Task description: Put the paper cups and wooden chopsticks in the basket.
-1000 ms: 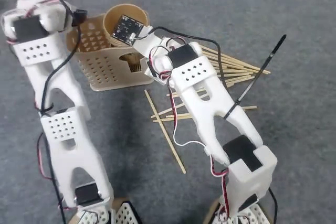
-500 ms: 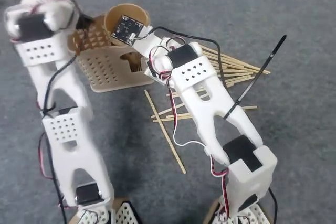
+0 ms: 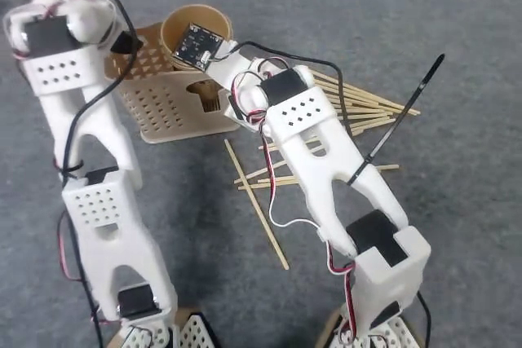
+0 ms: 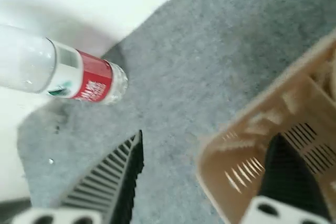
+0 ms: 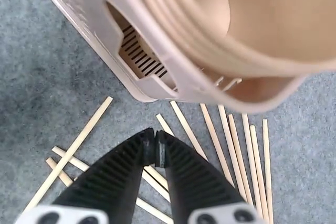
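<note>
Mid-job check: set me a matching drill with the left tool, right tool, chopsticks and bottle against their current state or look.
Things:
1. left tool
2. right tool
3. chopsticks
4. bottle

States:
A. lying loose on the carpet
B. has a red label
C. open
D. shut

Pairs: 1-C, 2-D, 3-A, 4-B

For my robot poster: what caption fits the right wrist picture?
Right gripper shut over scattered wooden chopsticks beside the basket.
</note>
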Robot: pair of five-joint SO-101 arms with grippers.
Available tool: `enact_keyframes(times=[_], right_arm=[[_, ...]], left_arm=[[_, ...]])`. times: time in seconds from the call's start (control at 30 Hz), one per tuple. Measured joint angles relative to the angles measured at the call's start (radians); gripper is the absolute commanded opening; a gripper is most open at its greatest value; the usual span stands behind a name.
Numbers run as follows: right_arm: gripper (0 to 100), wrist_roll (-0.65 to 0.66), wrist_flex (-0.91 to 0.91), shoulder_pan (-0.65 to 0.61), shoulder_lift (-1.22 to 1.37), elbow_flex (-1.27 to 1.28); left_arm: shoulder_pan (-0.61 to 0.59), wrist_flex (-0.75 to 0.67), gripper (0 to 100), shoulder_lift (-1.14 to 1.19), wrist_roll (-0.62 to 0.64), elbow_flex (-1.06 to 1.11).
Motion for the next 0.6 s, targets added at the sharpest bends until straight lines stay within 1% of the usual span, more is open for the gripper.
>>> enact_keyframes(times=[0.07,0.13,0.2,0.23,0.3,0.37,0.43,0.47,0.6], right_arm=[[0.7,0.0,0.0,0.0,0.0,0.0],[0.7,0.0,0.0,0.0,0.0,0.0],[0.7,0.0,0.0,0.0,0.0,0.0],[0.7,0.0,0.0,0.0,0.0,0.0],[0.7,0.0,-0.011,0.0,0.0,0.0],[0.7,0.0,-0.031,0.0,0.0,0.0],[0.7,0.0,-0.054,0.0,0.0,0.0],[0.7,0.0,-0.068,0.0,0.006,0.0],[0.7,0.0,-0.137,0.005,0.063,0.0]], left_arm=[[0.0,-0.048,36,0.018,0.0,0.028],[0.0,-0.06,35,0.034,0.0,0.038],[0.0,-0.063,30,0.044,0.0,0.04],[0.003,-0.066,26,0.049,0.0,0.04],[0.011,-0.057,14,0.057,-0.02,0.04],[0.025,-0.021,0,0.066,-0.083,0.04],[0.04,0.031,2,0.081,-0.152,0.04],[0.048,0.057,1,0.086,-0.172,0.04],[0.054,0.143,1,0.077,-0.198,0.035]])
